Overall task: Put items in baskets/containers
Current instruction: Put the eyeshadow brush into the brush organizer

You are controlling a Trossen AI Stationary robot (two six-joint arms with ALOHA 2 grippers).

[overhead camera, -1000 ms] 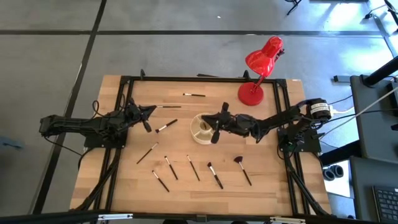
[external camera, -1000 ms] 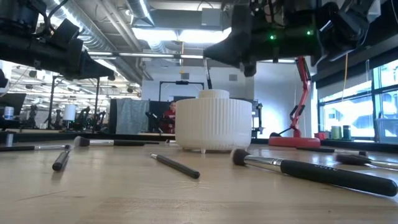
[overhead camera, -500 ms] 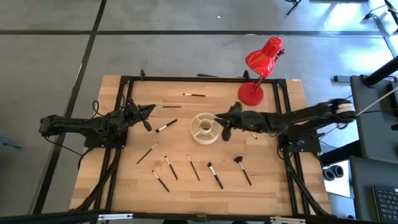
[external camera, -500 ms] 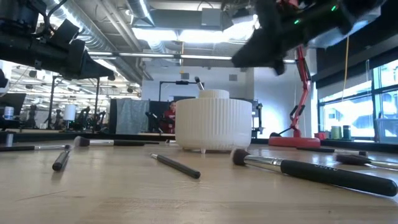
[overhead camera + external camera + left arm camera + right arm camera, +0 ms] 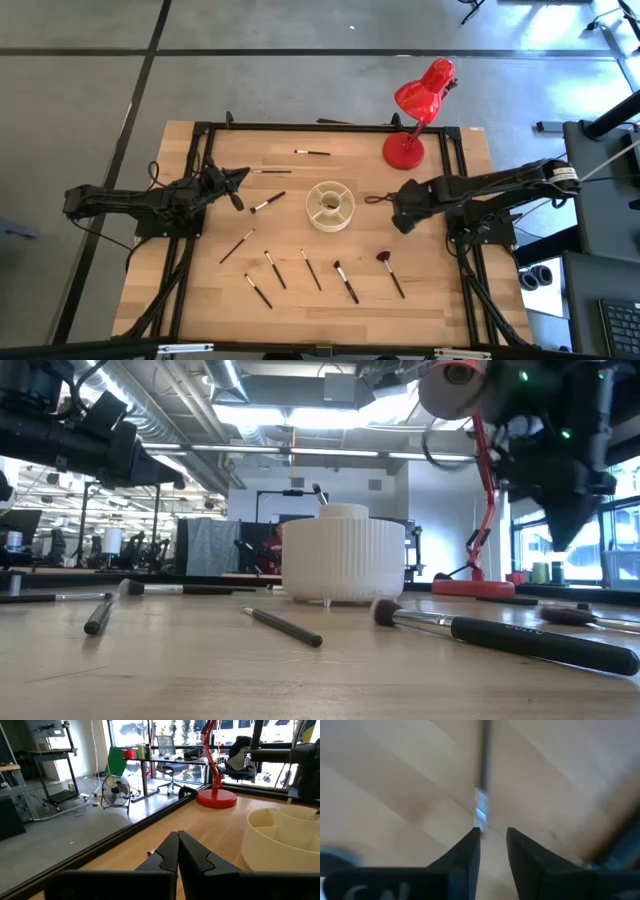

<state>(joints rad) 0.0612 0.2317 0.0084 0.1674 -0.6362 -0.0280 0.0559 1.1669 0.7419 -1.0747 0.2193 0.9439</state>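
The cream organizer cup (image 5: pixel 330 205) stands mid-table; it also shows in the low view (image 5: pixel 344 558), where a brush tip (image 5: pixel 318 490) sticks up out of it. Several thin brushes lie flat on the wood: near the far edge (image 5: pixel 312 152), left of the cup (image 5: pixel 268 203), and in a row near the front (image 5: pixel 311 270), one with a reddish fan tip (image 5: pixel 390 272). My right gripper (image 5: pixel 400 218) is right of the cup, pointing down, open, above a dark-handled brush with a silver ferrule (image 5: pixel 480 812) that lies ahead of its fingertips (image 5: pixel 492 837). My left gripper (image 5: pixel 177 852) is shut and empty, left of the cup (image 5: pixel 240 182).
A red desk lamp (image 5: pixel 412 120) stands at the far right corner; its base (image 5: pixel 470 586) shows behind the cup. A black frame rail (image 5: pixel 330 127) runs along the table's far edge. A big brush (image 5: pixel 500 632) lies close to the low camera.
My right gripper has gone from above the cup toward the table's right edge and tipped to point down at the wood. A brush tip now stands up out of the cup.
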